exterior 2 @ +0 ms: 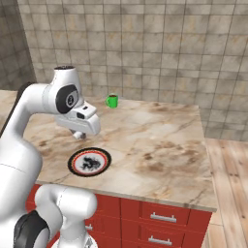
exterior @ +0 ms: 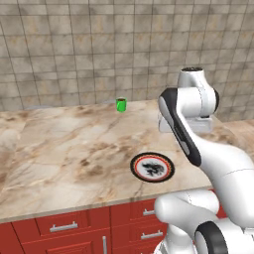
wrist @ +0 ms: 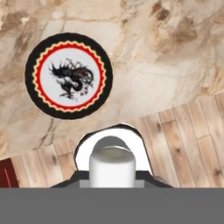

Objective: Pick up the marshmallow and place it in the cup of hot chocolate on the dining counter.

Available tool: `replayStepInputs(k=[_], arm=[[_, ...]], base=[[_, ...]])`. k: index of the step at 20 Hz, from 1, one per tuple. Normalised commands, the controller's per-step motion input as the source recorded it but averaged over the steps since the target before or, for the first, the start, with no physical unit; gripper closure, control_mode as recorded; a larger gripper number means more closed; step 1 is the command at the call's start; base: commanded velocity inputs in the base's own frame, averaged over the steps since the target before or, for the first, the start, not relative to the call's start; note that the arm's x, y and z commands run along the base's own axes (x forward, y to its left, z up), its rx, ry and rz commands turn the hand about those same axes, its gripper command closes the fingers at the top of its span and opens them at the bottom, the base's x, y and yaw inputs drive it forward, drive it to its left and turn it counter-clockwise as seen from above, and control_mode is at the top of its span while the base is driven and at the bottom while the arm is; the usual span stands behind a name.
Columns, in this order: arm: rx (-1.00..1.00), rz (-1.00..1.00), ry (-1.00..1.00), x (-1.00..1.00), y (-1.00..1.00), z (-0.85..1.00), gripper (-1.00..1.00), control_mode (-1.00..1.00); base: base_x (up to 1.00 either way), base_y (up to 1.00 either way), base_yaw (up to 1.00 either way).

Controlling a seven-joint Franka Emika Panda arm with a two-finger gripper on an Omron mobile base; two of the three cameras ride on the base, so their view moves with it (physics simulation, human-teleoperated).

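Note:
A white, stubby marshmallow (wrist: 111,168) sits between my gripper's (wrist: 111,176) two dark fingers at the bottom of the hand view, and the gripper is shut on it. In the right base view the gripper (exterior 2: 77,135) hangs high in the air toward the dining counter's front edge, nearer my base than the plate is. The green cup of hot chocolate (exterior: 121,104) (exterior 2: 112,100) stands upright at the counter's far edge near the tiled wall, well beyond the gripper. In the left base view the arm hides the hand.
A round plate (exterior: 152,166) (exterior 2: 89,162) (wrist: 68,75) with a black-and-red rim and a dark dragon figure lies near the counter's front edge, nothing on it. Red drawers (exterior 2: 162,218) run below the counter. Wooden floor (exterior 2: 227,184) lies to the right.

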Motion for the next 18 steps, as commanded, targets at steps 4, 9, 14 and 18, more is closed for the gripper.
replayStepInputs(k=[4,9,14,18], arm=[[-0.03,0.0,0.03,0.0,-0.04,0.0,1.0,-1.0],[-0.01,0.05,0.04,0.0,-0.02,-0.01,1.0,-1.0],[0.0,0.08,0.0,-0.16,-0.16,0.0,1.0,-1.0],[0.0,0.08,0.0,-0.1,-0.14,0.0,1.0,-1.0]], base=[[0.0,0.0,0.0],[0.0,0.0,0.0],[0.0,0.0,0.0],[0.0,0.0,0.0]])
